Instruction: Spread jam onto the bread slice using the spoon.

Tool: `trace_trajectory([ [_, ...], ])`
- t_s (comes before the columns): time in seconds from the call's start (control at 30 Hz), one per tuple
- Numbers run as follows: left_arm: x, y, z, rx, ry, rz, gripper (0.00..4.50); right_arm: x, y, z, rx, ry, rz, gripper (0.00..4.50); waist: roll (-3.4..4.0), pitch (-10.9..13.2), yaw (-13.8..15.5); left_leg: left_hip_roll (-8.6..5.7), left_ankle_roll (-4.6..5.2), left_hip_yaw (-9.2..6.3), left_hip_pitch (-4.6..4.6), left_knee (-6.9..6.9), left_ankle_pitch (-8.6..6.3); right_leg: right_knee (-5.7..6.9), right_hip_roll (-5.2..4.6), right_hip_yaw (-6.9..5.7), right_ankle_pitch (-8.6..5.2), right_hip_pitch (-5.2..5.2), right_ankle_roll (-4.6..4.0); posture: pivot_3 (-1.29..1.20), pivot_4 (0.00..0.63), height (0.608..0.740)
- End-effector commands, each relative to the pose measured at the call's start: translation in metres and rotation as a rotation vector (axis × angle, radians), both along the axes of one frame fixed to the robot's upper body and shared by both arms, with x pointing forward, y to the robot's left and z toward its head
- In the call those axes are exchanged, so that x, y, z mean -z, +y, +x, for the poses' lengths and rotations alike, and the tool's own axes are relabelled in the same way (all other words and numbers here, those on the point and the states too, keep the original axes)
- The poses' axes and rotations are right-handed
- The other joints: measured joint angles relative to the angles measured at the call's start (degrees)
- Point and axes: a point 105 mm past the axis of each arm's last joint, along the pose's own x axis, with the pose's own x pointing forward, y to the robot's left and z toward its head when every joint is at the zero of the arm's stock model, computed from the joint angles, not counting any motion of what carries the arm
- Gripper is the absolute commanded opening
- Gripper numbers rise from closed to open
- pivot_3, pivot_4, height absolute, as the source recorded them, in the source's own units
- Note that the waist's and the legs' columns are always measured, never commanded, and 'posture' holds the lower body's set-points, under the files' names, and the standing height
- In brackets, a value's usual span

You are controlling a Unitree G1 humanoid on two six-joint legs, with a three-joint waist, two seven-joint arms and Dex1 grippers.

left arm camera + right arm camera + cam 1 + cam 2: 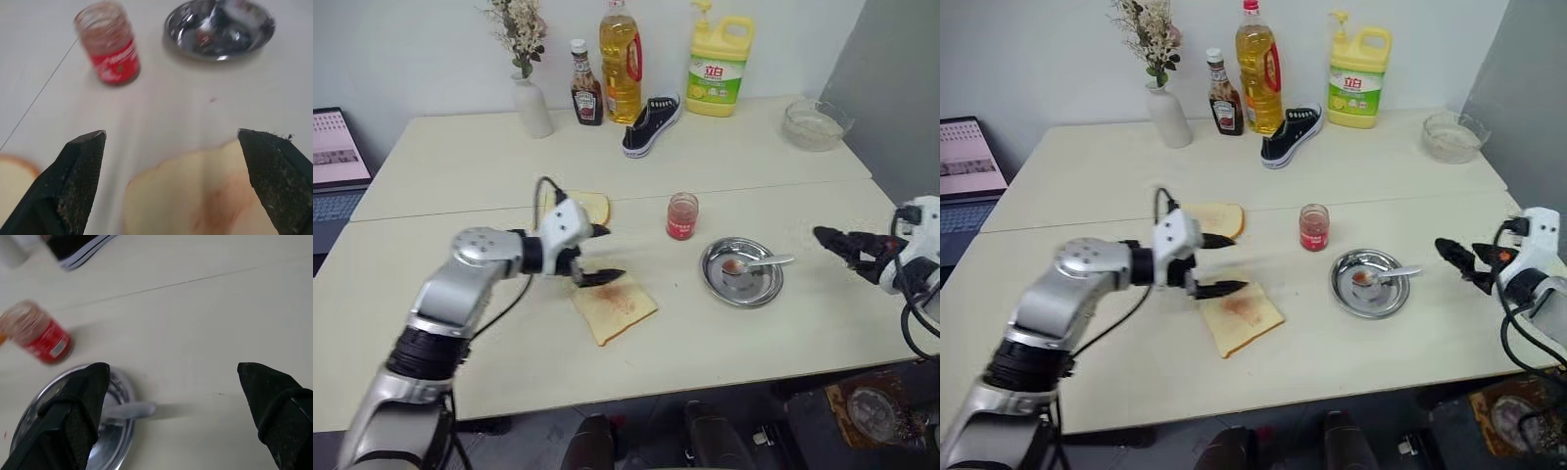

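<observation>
The bread slice (615,307) lies flat near the table's front, with a reddish smear across its top. My left gripper (615,254) hangs open just above its far left corner, holding nothing; the left wrist view shows the bread slice (205,196) between the fingers. The small glass jar of jam (682,216) stands behind and to the right. The spoon (759,262) rests in the round steel dish (741,289), its handle over the right rim. My right gripper (832,245) is open and empty to the right of the dish, pointing at it.
A second slice (590,207) lies behind the left gripper. Along the back stand a vase of flowers (530,103), a ketchup bottle (584,95), an oil bottle (620,64), a yellow detergent jug (718,64), a black shoe (651,125) and a glass bowl (816,124). A laptop (337,157) sits far left.
</observation>
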Motion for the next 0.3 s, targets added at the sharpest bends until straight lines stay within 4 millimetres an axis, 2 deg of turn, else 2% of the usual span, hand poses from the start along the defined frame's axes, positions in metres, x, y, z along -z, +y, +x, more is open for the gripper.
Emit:
trace_trajectory([
  [0.03, -0.015, 0.032, 0.003, -0.071, -0.009, -0.006, 4.5, -0.015, 0.045, -0.018, -0.282, -0.041, -0.163, 4.44, -0.01, 0.0, 0.2, 0.01, 0.0, -0.02, -0.02, 0.0, 0.0, -0.02, 0.0, -0.03, 0.0, 0.0, 0.0, 0.0, 0.15, 0.74],
  [0.13, -0.017, 0.053, -0.002, -0.104, 0.018, 0.012, 4.5, -0.009, 0.082, -0.043, -0.532, -0.02, -0.293, 4.44, -0.07, 0.0, 0.5, 0.0, -0.01, -0.06, -0.12, 0.04, 0.0, -0.11, -0.04, -0.09, 0.0, 0.0, 0.01, 0.0, 0.15, 0.74],
  [0.3, -0.023, 0.064, -0.014, -0.102, 0.043, 0.006, 4.5, -0.001, 0.103, -0.056, -0.659, -0.015, -0.363, 4.44, -0.19, 0.1, 1.2, -0.09, -0.02, -0.11, -0.22, 0.09, -0.01, -0.18, -0.2, -0.15, -0.01, -0.02, 0.03, 0.0, 0.15, 0.74],
])
